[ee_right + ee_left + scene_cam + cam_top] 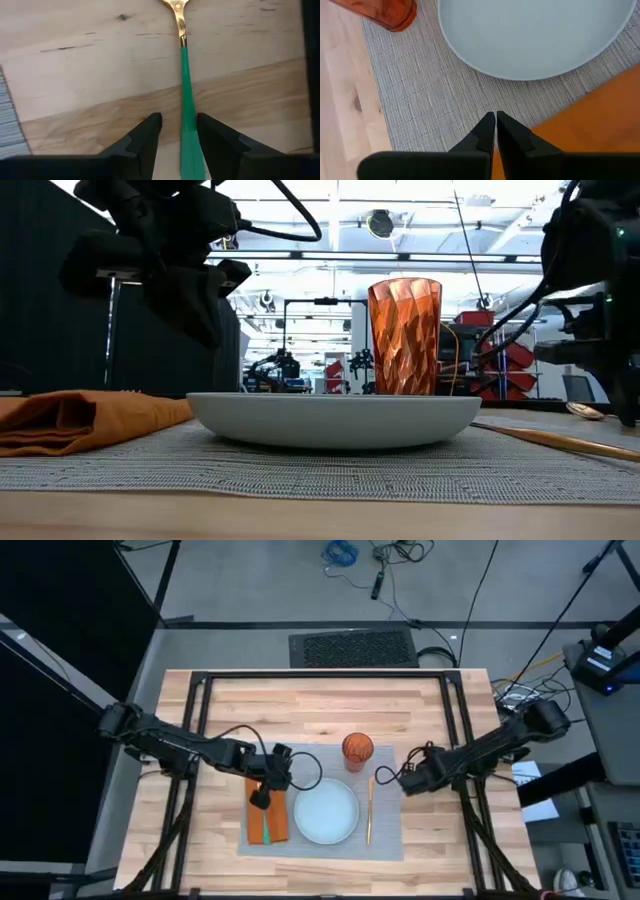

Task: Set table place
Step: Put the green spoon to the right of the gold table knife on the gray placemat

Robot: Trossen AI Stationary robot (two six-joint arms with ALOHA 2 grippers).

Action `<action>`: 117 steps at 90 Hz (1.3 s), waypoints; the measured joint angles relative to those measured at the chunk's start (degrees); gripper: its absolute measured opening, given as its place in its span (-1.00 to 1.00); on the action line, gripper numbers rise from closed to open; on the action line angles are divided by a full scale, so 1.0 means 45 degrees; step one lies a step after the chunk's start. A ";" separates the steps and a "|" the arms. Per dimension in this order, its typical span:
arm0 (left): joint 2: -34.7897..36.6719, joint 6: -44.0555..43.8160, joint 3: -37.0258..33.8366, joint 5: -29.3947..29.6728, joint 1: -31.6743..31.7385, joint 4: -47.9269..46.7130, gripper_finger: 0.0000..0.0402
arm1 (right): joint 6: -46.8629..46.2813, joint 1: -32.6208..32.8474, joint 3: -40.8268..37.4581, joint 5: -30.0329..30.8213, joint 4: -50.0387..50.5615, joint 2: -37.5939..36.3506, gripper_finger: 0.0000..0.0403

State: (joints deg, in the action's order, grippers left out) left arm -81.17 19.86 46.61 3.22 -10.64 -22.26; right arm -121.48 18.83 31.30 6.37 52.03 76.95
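The light-wood surface (320,705) with its black frame carries a grey placemat (325,822) near its front edge. On the placemat a pale-blue plate (326,812) sits about in the middle, and an orange napkin (268,823) lies flat on the mat's left part, just beside the plate. An orange tumbler (357,750) stands upright at the mat's far edge, behind the plate and a little to its right. A long gold piece of cutlery (368,810) lies along the plate's right side on the mat. The left end effector (495,125) hangs over the far end of the napkin, close to the plate's rim; its two dark fingers are pressed together with only a hairline between them, and nothing is held. The right end effector (179,131) is over bare wood just off the mat's right edge; its fingers stand apart, one on each side of a green handle (187,105) that runs up to a gold neck, and whether they touch that handle cannot be told. In the low view this utensil's gold tip (584,411) lies low on the wood at far right.
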 joint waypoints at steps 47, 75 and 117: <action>0.0004 -0.0005 -0.0004 0.0000 0.0000 0.0068 -0.98 | 0.0644 0.0144 0.0006 0.0119 -0.0496 -0.0297 -0.98; 0.0005 0.0000 0.0000 0.0005 -0.0004 0.0047 -0.98 | 0.0255 0.1326 0.0866 0.0140 -0.1203 -0.0095 -0.98; 0.0005 -0.0001 -0.0002 0.0005 -0.0004 0.0115 -0.98 | 0.0260 0.2390 0.3218 0.0623 -0.0211 0.1820 -1.00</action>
State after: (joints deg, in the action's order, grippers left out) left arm -81.14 19.85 46.60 3.25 -10.66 -21.74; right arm -120.30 29.58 45.79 9.17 51.08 85.14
